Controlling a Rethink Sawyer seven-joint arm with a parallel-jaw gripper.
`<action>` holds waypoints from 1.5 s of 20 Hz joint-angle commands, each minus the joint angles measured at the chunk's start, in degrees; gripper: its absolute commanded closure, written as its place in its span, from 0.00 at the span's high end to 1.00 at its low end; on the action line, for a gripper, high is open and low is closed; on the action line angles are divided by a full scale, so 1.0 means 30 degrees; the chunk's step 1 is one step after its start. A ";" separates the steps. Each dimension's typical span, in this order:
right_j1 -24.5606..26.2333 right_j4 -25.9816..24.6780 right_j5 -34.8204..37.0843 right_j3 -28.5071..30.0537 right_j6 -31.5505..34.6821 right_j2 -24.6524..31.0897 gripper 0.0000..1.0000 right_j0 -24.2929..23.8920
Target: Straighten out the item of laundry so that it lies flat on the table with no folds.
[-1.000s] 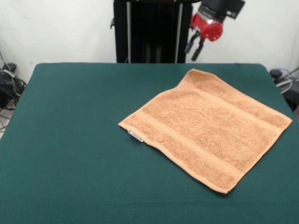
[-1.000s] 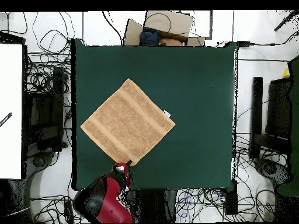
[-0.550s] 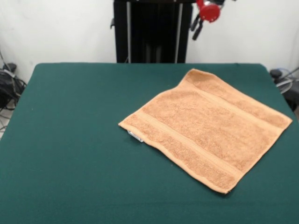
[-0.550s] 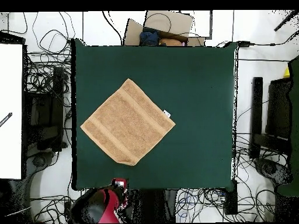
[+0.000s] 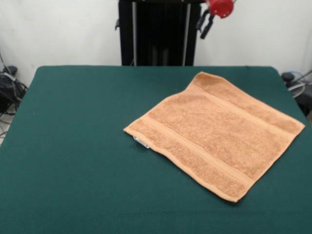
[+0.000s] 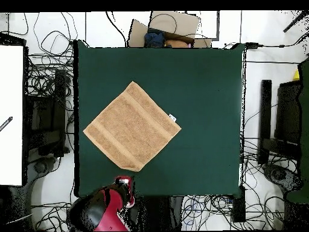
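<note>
Towel (image 5: 217, 133): spread flat, cornerwise, near one table (image 5: 73, 161) edge, apparently finished; gripper (image 5: 205, 25) raised clear, empty, open, how wide cannot be told.

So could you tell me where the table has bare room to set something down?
In the front view, the table is bare across the whole side left of the towel, and in a strip along the near edge. The towel crowds the right side, one corner almost at that edge. The gripper hangs just inside the far edge.
</note>
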 commanded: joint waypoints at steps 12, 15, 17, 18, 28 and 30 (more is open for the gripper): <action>0.3666 -0.1518 0.0638 -0.5974 0.3215 -0.2254 1.00 -0.0337; 0.3276 -0.1766 -0.0955 -0.5671 0.3105 -0.1259 1.00 -0.1027; 0.3017 -0.2271 -0.2637 -0.5455 0.3245 -0.0513 1.00 -0.1498; 0.3558 -0.3399 -0.4455 -0.5574 0.3001 -0.0924 1.00 -0.1385; 0.5247 -1.0688 -1.1873 -0.5184 0.1568 -0.1911 1.00 -0.2181; 0.5618 -1.0231 -1.2304 -0.5041 0.1797 -0.1863 1.00 -0.1819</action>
